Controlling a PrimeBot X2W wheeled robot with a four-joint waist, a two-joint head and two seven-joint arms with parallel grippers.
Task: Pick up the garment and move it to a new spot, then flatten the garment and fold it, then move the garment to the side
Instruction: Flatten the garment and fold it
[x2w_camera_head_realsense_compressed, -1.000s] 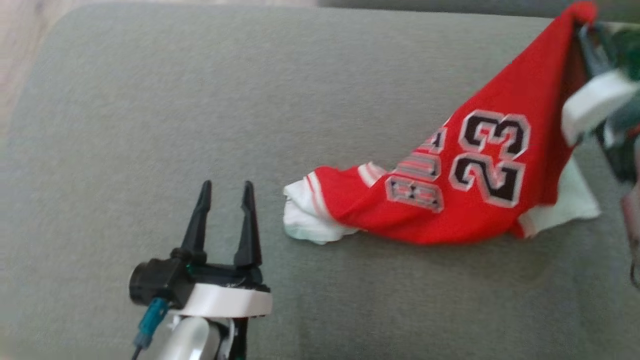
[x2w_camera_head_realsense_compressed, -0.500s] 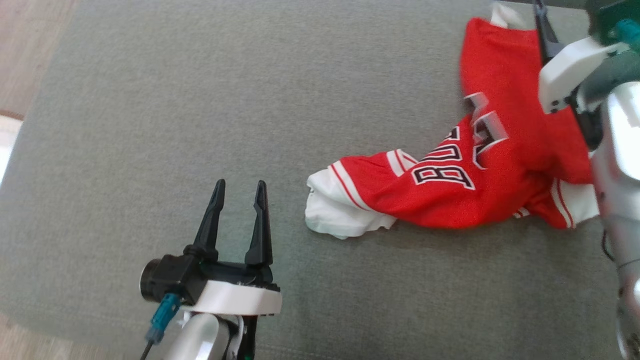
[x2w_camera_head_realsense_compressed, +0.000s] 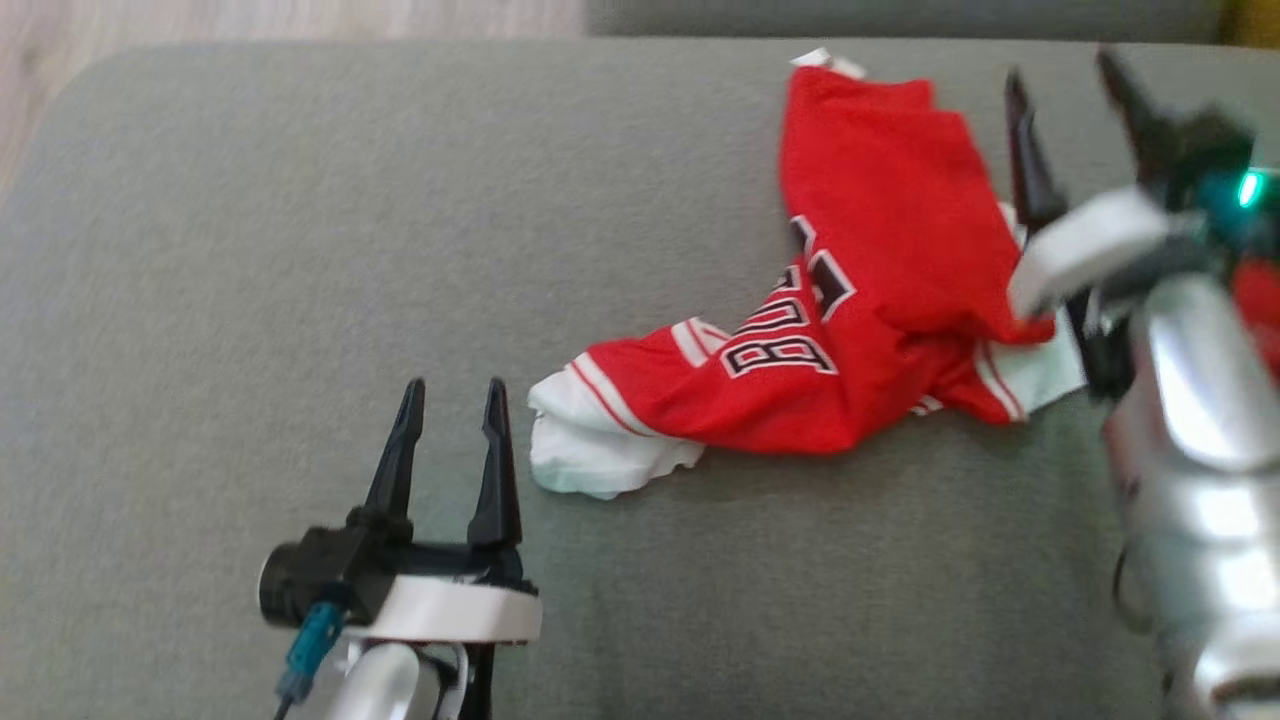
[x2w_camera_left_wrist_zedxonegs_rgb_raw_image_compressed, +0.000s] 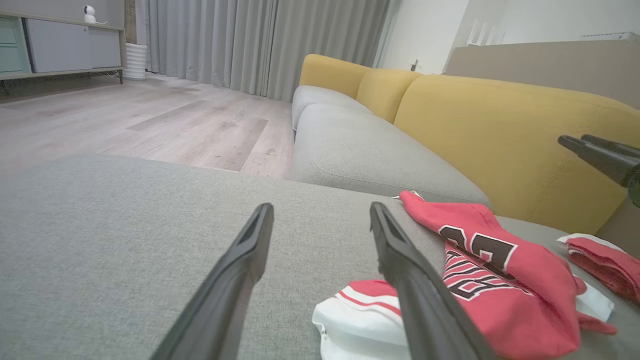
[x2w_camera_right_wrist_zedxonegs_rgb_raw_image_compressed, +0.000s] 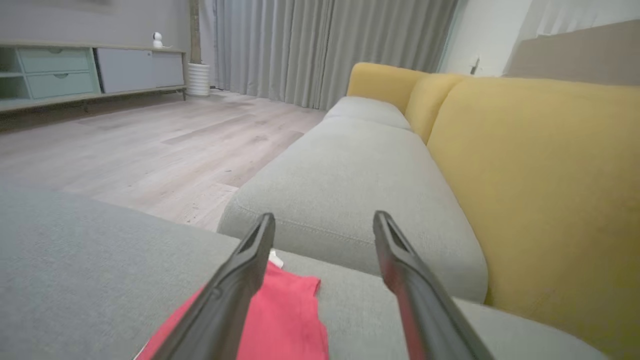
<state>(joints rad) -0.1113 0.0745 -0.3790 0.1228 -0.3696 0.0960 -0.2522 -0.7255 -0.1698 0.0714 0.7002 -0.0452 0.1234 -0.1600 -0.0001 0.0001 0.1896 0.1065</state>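
Observation:
The garment (x2w_camera_head_realsense_compressed: 860, 290) is a red jersey with white trim and black lettering, lying crumpled on the grey sofa seat (x2w_camera_head_realsense_compressed: 300, 250). My right gripper (x2w_camera_head_realsense_compressed: 1065, 85) hovers open just right of its far end, with nothing between the fingers. In the right wrist view a red corner of the garment (x2w_camera_right_wrist_zedxonegs_rgb_raw_image_compressed: 285, 320) lies under the open right gripper (x2w_camera_right_wrist_zedxonegs_rgb_raw_image_compressed: 324, 222). My left gripper (x2w_camera_head_realsense_compressed: 455, 395) is open and empty, just left of the jersey's white hem (x2w_camera_head_realsense_compressed: 590, 450). The left wrist view shows the open left gripper (x2w_camera_left_wrist_zedxonegs_rgb_raw_image_compressed: 321, 212) beside the garment (x2w_camera_left_wrist_zedxonegs_rgb_raw_image_compressed: 500, 280).
Yellow back cushions (x2w_camera_left_wrist_zedxonegs_rgb_raw_image_compressed: 500, 135) rise behind the seat. A second grey seat cushion (x2w_camera_right_wrist_zedxonegs_rgb_raw_image_compressed: 360, 185) continues beyond. Wooden floor (x2w_camera_left_wrist_zedxonegs_rgb_raw_image_compressed: 150, 125) lies off the seat's left edge, with a low cabinet (x2w_camera_right_wrist_zedxonegs_rgb_raw_image_compressed: 75, 70) and curtains (x2w_camera_right_wrist_zedxonegs_rgb_raw_image_compressed: 325, 45) across the room.
My right gripper has opened and let go of the garment, which has dropped from its raised peak into a heap on the seat. The head camera has shifted.

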